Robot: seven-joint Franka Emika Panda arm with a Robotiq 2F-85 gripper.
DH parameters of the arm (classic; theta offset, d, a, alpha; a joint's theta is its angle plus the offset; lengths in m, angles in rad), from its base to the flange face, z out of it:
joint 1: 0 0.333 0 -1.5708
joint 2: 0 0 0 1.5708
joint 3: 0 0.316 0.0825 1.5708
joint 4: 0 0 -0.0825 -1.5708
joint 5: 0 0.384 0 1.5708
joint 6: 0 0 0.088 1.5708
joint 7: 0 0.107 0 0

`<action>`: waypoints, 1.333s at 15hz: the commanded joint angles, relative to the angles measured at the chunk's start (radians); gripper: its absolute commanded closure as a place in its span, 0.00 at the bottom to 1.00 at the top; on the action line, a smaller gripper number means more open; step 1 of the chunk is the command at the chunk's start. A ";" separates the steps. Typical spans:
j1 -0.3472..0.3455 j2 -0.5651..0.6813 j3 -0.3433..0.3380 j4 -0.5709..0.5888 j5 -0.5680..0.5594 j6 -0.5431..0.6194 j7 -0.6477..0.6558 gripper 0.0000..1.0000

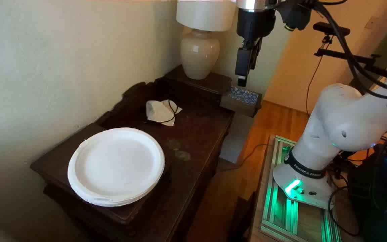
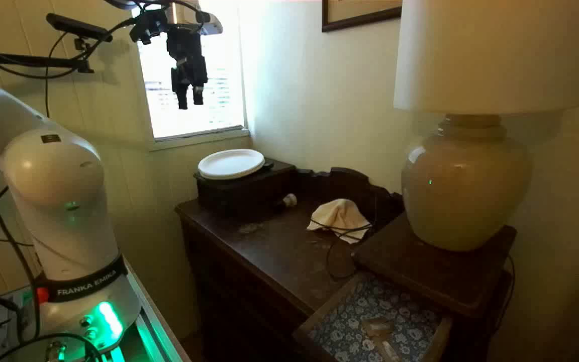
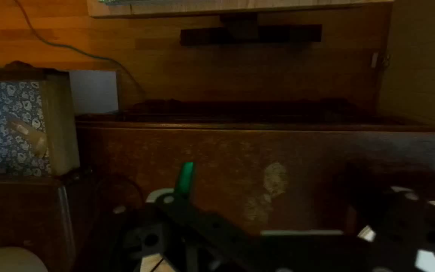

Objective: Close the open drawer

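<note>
The drawer is pulled out from beneath the lamp end of the dark dresser. It is a shallow wooden box lined with blue floral paper, and a small tan object lies in it. The drawer also shows in an exterior view, behind the dresser, and at the left of the wrist view. My gripper points down, high above the dresser and well away from the drawer. In the wrist view the gripper has its fingers wide apart with nothing between them.
A large lamp stands on the raised end above the drawer. A white plate sits on the opposite raised end. A white cloth with a black cable lies on the dresser top. A wall runs behind.
</note>
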 commanded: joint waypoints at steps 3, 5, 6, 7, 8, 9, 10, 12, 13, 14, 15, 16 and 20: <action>0.011 0.003 -0.007 0.003 -0.005 -0.002 0.006 0.00; 0.011 0.003 -0.007 0.002 -0.005 -0.002 0.006 0.00; 0.008 0.005 -0.006 0.000 -0.007 0.006 0.011 0.00; 0.001 0.009 -0.009 -0.006 -0.008 0.024 0.020 0.00; -0.002 0.010 -0.018 -0.017 -0.001 0.043 0.021 0.00; -0.014 0.002 -0.023 -0.035 -0.009 0.055 0.034 0.00; -0.017 -0.011 -0.031 -0.056 -0.006 0.072 0.041 0.00; -0.006 -0.066 -0.059 -0.123 -0.015 0.118 -0.003 0.00; 0.000 -0.096 -0.077 -0.163 -0.017 0.132 -0.028 0.00; 0.004 -0.136 -0.103 -0.212 -0.032 0.137 -0.076 0.00; 0.004 -0.175 -0.135 -0.263 -0.058 0.132 -0.137 0.00; 0.006 -0.209 -0.170 -0.306 -0.079 0.129 -0.201 0.00; -0.037 -0.332 -0.327 -0.477 -0.285 0.158 -0.479 0.00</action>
